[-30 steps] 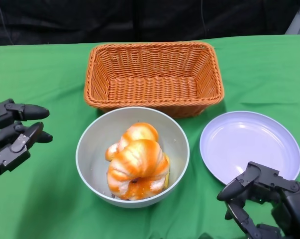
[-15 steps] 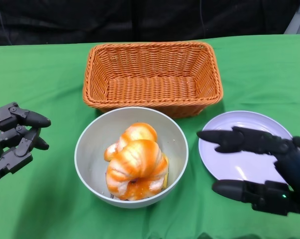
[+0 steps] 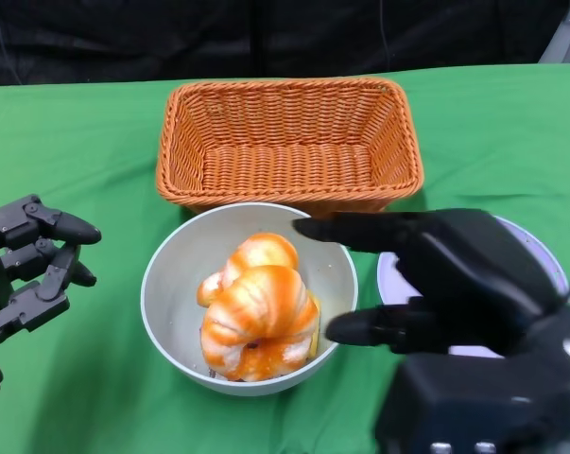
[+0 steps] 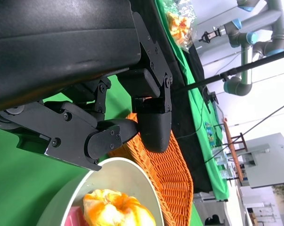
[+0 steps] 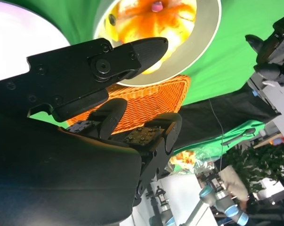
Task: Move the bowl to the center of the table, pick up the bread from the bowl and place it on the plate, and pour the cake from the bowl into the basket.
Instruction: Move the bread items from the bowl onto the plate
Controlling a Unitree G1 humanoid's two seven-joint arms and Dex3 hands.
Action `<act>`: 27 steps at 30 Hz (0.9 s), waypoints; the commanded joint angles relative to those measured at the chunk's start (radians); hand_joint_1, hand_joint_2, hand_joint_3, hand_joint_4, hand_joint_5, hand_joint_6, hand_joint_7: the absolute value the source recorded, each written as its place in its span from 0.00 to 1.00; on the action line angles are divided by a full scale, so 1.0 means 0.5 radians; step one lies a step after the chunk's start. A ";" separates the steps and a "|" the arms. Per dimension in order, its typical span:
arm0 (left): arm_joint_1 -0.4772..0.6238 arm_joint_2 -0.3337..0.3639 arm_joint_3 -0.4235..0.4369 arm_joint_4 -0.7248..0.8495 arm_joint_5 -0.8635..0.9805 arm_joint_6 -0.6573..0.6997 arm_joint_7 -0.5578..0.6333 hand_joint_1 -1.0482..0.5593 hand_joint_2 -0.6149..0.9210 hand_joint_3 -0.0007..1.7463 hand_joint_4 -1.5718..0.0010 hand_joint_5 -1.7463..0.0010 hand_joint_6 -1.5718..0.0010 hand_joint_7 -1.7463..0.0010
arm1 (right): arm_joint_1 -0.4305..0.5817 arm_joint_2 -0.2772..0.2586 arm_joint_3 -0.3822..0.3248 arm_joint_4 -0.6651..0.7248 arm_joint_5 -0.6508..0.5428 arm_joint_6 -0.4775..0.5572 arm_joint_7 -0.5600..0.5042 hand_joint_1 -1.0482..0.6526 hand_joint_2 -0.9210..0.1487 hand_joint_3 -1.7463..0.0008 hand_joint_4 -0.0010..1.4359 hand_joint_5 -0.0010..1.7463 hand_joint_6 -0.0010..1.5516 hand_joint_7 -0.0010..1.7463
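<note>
The grey bowl [image 3: 171, 284] stands mid-table and holds orange-and-white glazed bread [image 3: 261, 317]; a pink bit shows under the bread in the wrist views, perhaps the cake [image 4: 78, 217]. Behind the bowl lies the woven orange basket [image 3: 289, 142]. The pale lilac plate [image 3: 535, 251] sits to the bowl's right, mostly hidden by my right hand [image 3: 436, 279]. That hand hovers raised, fingers spread toward the bowl's right rim, holding nothing. My left hand [image 3: 29, 270] waits left of the bowl, fingers closed and empty.
Green cloth [image 3: 86, 151] covers the table. A black backdrop runs along the far edge. In the wrist views other robot arms [image 4: 255, 28] and plants stand beyond the table.
My right hand has risen from the table's lower right corner and swung left, over the plate toward the bowl's right rim. The left hand has barely shifted.
</note>
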 commanded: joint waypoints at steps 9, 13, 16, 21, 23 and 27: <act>-0.018 0.034 0.001 0.076 0.033 -0.098 0.037 0.58 0.85 0.44 0.51 0.17 0.49 0.37 | -0.245 0.186 0.268 0.525 -0.390 0.006 -0.071 0.14 0.00 0.92 0.46 0.10 0.29 0.00; -0.027 0.037 -0.002 0.114 0.037 -0.146 0.025 0.57 0.85 0.43 0.51 0.17 0.49 0.37 | -0.301 0.214 0.340 0.703 -0.499 -0.030 -0.129 0.13 0.00 0.92 0.46 0.10 0.27 0.00; -0.029 0.037 -0.005 0.129 0.047 -0.167 0.034 0.56 0.85 0.42 0.50 0.16 0.48 0.36 | -0.328 0.217 0.389 0.824 -0.569 -0.065 -0.179 0.12 0.00 0.91 0.46 0.09 0.26 0.00; -0.025 0.041 -0.011 0.131 0.057 -0.178 0.038 0.57 0.86 0.43 0.49 0.17 0.48 0.36 | -0.374 0.243 0.480 1.020 -0.687 -0.089 -0.227 0.11 0.00 0.90 0.45 0.09 0.26 0.00; -0.024 0.041 -0.014 0.133 0.063 -0.178 0.043 0.57 0.86 0.43 0.49 0.17 0.48 0.36 | -0.395 0.265 0.514 1.096 -0.740 -0.092 -0.253 0.10 0.00 0.89 0.47 0.10 0.27 0.00; -0.023 0.043 -0.018 0.143 0.070 -0.192 0.048 0.57 0.85 0.43 0.50 0.17 0.49 0.36 | -0.432 0.319 0.564 1.226 -0.813 -0.083 -0.299 0.10 0.00 0.88 0.44 0.22 0.27 0.00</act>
